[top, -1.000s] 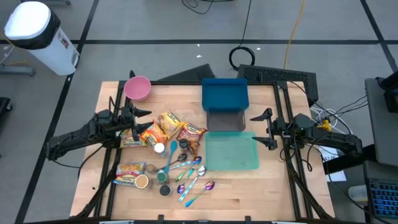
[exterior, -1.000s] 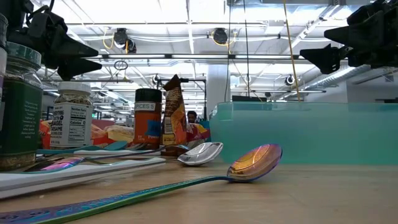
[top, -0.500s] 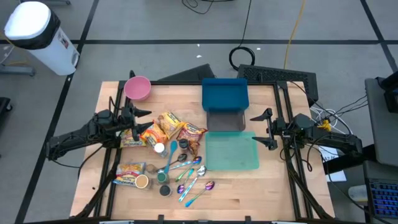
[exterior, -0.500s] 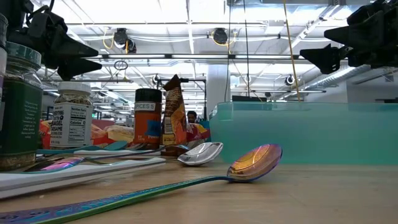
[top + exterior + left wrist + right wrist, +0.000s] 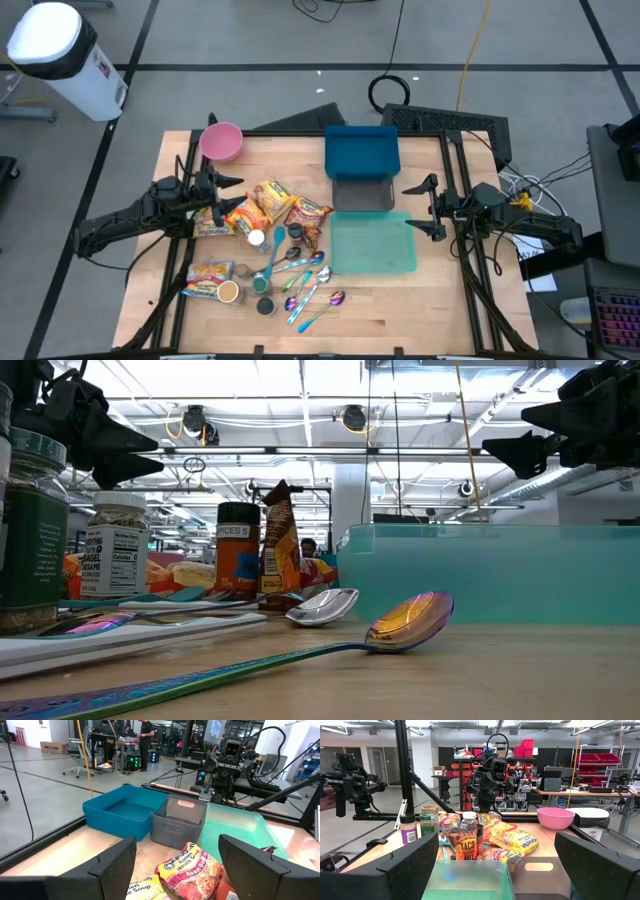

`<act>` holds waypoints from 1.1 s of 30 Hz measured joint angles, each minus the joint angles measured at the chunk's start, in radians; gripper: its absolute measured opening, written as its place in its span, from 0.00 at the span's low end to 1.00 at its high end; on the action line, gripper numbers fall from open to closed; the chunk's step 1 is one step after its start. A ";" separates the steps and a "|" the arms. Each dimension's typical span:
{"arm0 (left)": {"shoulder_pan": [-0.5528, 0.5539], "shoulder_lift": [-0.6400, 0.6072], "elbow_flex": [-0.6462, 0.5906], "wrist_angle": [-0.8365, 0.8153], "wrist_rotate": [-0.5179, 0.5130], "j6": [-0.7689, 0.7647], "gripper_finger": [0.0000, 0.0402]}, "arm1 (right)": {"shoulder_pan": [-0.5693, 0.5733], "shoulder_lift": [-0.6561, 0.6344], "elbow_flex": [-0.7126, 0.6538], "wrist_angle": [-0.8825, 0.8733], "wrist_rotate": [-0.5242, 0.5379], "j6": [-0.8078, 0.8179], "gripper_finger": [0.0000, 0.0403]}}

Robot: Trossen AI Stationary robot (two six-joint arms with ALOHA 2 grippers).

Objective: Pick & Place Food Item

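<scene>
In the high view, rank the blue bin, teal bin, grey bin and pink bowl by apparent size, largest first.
1. Teal bin
2. Blue bin
3. Grey bin
4. Pink bowl
The last two look close; the order is unsure.

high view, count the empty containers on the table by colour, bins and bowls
blue bin: 1
grey bin: 1
teal bin: 1
pink bowl: 1
total: 4
</scene>
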 joint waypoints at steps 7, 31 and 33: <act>0.000 0.000 0.000 0.105 -0.099 0.077 0.71 | 0.000 0.000 0.000 0.000 0.000 0.000 0.98; 0.001 0.027 0.010 0.232 -0.070 -0.239 0.71 | 0.000 0.000 0.000 0.000 0.000 0.000 0.98; 0.001 0.066 0.040 0.123 -0.064 -0.265 0.71 | 0.000 0.000 0.000 0.000 0.000 0.000 0.98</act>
